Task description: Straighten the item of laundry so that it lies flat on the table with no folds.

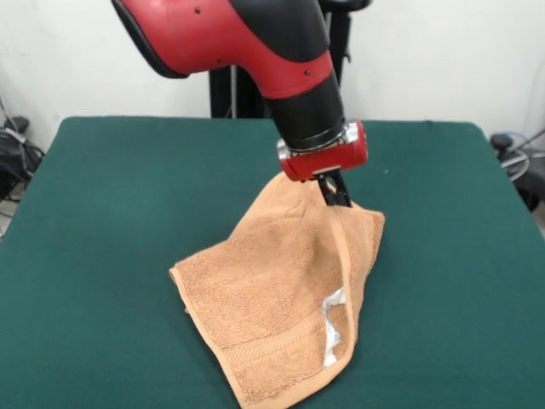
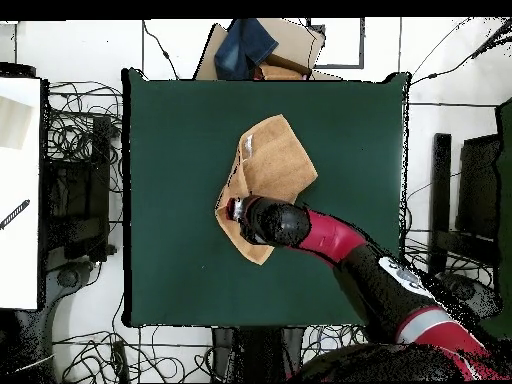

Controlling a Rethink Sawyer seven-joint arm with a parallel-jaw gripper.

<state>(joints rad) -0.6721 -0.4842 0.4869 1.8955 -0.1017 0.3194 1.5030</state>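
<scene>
Towel (image 1: pixel 281 298) pinched under gripper (image 1: pixel 335 194)

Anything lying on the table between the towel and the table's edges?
Nothing: in the overhead view, bare green table surrounds the towel on every side; the hand meets the towel directly.

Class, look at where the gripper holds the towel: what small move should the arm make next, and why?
Probably draw the gripper away from the heap toward the robot's side. It holds one edge of the towel raised, while the rest lies creased and folded on the table; pulling should ease out the folds.
</scene>
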